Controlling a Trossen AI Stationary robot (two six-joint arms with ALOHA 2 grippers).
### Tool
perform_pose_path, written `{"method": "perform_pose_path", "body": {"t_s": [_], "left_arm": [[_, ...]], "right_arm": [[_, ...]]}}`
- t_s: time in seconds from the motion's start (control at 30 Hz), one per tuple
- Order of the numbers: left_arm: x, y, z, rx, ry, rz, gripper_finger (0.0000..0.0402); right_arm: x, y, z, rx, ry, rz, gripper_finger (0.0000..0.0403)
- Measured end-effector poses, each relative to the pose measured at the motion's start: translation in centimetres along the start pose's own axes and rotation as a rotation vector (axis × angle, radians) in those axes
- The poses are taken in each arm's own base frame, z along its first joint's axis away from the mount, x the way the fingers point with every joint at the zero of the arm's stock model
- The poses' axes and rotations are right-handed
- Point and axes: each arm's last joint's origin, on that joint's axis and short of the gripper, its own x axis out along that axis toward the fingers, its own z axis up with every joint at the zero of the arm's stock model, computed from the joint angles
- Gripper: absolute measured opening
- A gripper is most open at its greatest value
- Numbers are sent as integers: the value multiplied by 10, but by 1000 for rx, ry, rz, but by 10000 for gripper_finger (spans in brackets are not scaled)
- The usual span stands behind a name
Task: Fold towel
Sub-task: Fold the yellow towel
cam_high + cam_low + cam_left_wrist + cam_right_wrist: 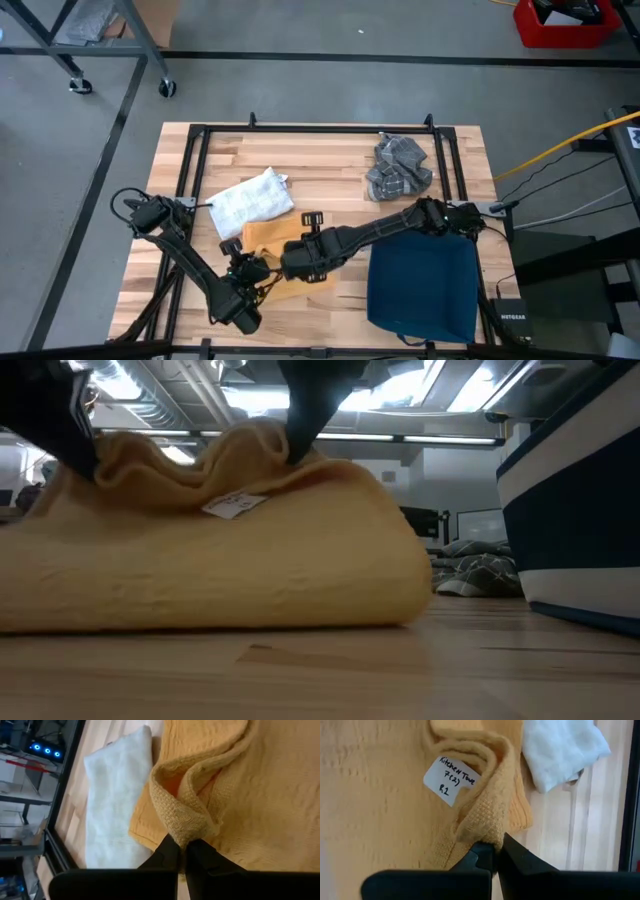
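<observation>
While the yellow towel is lying near the front middle of the wooden table, it is being pinched at two spots along one raised edge. The left gripper is clamped tight on a bunched fold of the cloth. The right gripper is clamped on the edge beside a white paper label.

The towel looks soft, thick and floppy. It is judged to be light and easy to bend, and it sags between the two pinches. The corners are judged the best places to be held, so the cloth can be kept flat.

A white towel is seen just beside it, touching or nearly so. A grey checked cloth lies well apart, toward the back. A dark blue bin sits on the right; what is in it cannot be told.
</observation>
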Motion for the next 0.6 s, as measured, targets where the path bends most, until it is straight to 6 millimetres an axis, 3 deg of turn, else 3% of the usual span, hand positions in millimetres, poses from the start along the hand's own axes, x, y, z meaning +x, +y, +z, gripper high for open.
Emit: {"method": "perform_pose_path", "body": {"t_s": [0.3, 0.6], "left_arm": [[26, -1, -5, -12, 31, 35, 6], [40, 3, -2, 40, 64, 72, 53]], "right_arm": [[36, -13, -7, 28, 68, -22, 12], [46, -26, -8, 17, 88, -55, 21]]}}
